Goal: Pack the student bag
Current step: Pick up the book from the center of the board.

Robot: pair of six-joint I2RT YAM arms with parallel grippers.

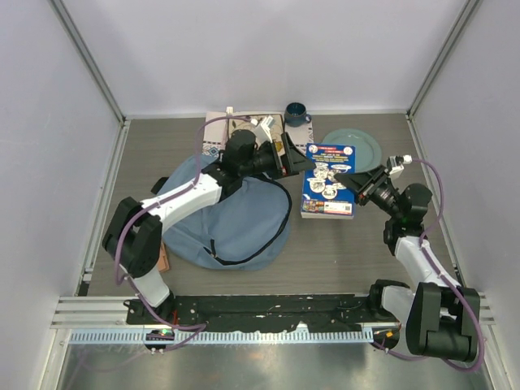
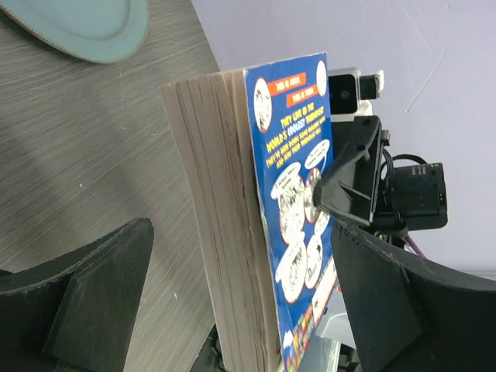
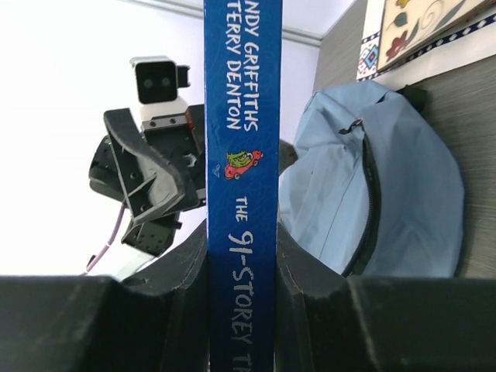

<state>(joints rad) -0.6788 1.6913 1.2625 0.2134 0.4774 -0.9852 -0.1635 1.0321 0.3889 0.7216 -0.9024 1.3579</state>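
The light-blue student bag (image 1: 231, 219) lies left of centre with its dark zipper showing; it also shows in the right wrist view (image 3: 387, 201). A thick book with a blue cover (image 1: 328, 180) lies to its right. My right gripper (image 1: 363, 185) is shut on the book's spine (image 3: 242, 232). My left arm reaches over the bag. My left gripper (image 1: 294, 156) is open at the book's opposite edge, with its jaws standing wide on either side of the page block (image 2: 225, 232). One finger is close to the cover; contact cannot be told.
A teal plate (image 1: 355, 146) lies just behind the book, also in the left wrist view (image 2: 85, 27). A dark blue mug (image 1: 296, 114) and a patterned mat (image 1: 218, 134) with small items are at the back. A small brown object (image 1: 164, 258) lies by the left arm.
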